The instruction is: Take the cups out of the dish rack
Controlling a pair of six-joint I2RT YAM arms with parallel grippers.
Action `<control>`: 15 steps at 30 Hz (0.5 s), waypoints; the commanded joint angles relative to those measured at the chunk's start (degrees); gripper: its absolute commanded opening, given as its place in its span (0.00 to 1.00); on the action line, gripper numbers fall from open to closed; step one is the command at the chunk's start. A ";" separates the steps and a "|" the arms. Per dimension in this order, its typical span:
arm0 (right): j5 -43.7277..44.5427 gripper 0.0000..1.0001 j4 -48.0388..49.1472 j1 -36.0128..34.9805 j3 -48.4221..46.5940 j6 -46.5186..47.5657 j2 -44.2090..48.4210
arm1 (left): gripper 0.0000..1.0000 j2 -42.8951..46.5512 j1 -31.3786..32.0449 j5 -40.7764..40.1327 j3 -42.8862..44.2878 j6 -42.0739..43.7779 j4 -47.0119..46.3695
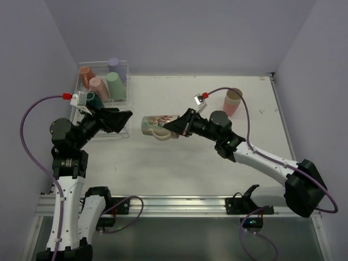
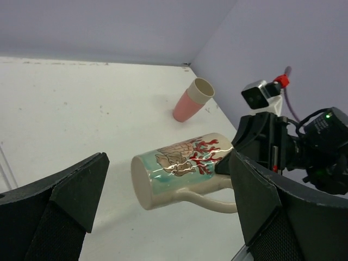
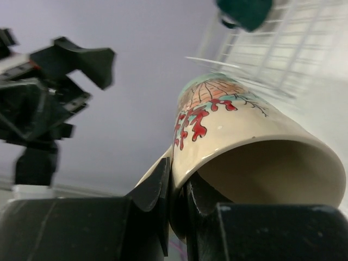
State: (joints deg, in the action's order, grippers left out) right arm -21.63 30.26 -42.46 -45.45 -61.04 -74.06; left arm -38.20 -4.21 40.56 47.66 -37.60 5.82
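A cream mug (image 1: pixel 157 126) painted with red coral hangs on its side above the table, base toward the left arm. My right gripper (image 1: pixel 175 128) is shut on its rim; one finger (image 3: pixel 157 187) presses outside the wall of the mug (image 3: pixel 244 136) and the other sits inside. My left gripper (image 1: pixel 123 120) stands wide open just left of the mug (image 2: pixel 179 168), not touching it. The dish rack (image 1: pixel 126 81) at the far left holds orange (image 1: pixel 86 72), purple (image 1: pixel 113 65), pink (image 1: pixel 98 87) and green (image 1: pixel 115 84) tumblers and a dark green mug (image 1: pixel 95 100).
A pink tumbler with a beige one nested inside (image 1: pixel 232 101) stands on the table at the far right, also visible as the pink tumbler (image 2: pixel 192 100) in the left wrist view. Grey walls enclose the table on three sides. A metal rail (image 1: pixel 179 205) runs along the near edge.
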 commanded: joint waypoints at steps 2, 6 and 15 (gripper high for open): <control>8.78 0.00 -20.46 1.50 -5.16 19.58 9.88 | 1.00 -0.92 -0.27 -2.85 2.53 7.98 6.12; 15.47 0.00 -40.60 5.00 -8.25 29.56 13.49 | 1.00 -0.21 -0.10 -3.03 1.83 9.92 7.01; 36.11 0.00 -66.46 14.51 -8.51 38.71 15.89 | 1.00 2.33 6.83 -4.52 -1.60 14.22 7.01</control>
State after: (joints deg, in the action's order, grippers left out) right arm 3.05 -29.67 -28.12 -49.56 -27.46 -59.09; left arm -37.21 -0.54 37.15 47.31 -27.03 12.56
